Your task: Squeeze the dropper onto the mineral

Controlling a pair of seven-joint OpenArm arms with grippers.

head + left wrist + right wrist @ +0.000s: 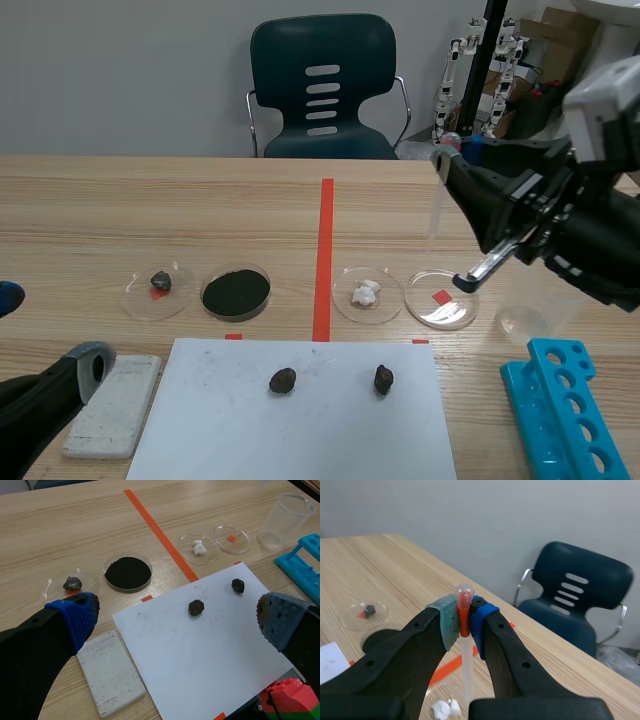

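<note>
Right pincer (464,617) grips the dropper (465,655) aloft; left pincer (177,617) gapes. Next, probably: carry dropper toward seven o'clock over a stone (383,378), then squeeze.

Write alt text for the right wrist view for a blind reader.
The right gripper has its jaws shut on a dropper at its orange collar, the clear bulb showing past them. Beyond lie a wooden table, a dish holding a dark mineral, and a dark chair.

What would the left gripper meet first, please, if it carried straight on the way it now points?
Probably the table top beyond the white sheet, past the dark minerals; the left gripper is open, and depth is unclear.
</note>
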